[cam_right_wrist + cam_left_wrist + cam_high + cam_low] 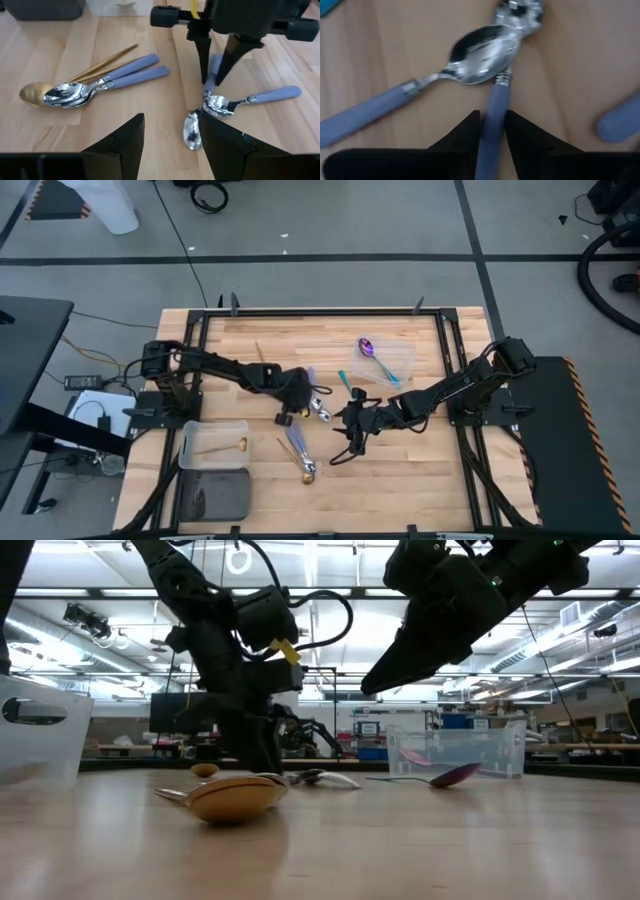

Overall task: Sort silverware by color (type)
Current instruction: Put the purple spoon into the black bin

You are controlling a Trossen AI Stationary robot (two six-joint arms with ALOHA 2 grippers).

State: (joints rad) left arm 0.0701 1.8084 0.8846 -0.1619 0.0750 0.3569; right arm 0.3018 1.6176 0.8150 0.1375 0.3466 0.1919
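The lavender-handled utensil [492, 125] is lying mid-table, its handle sitting between the left gripper [492, 131] fingers, which are closing on it. Squeeze squarely, since a second spoon [480, 47] is overlapping it. Right gripper [170, 135] is hovering nearby, half open and empty.

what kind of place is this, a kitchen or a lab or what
Most likely a robotics lab or workshop, not a kitchen: a wooden table set in a metal frame, cables on a taped concrete floor, and rows of ceiling lights over workbenches behind.
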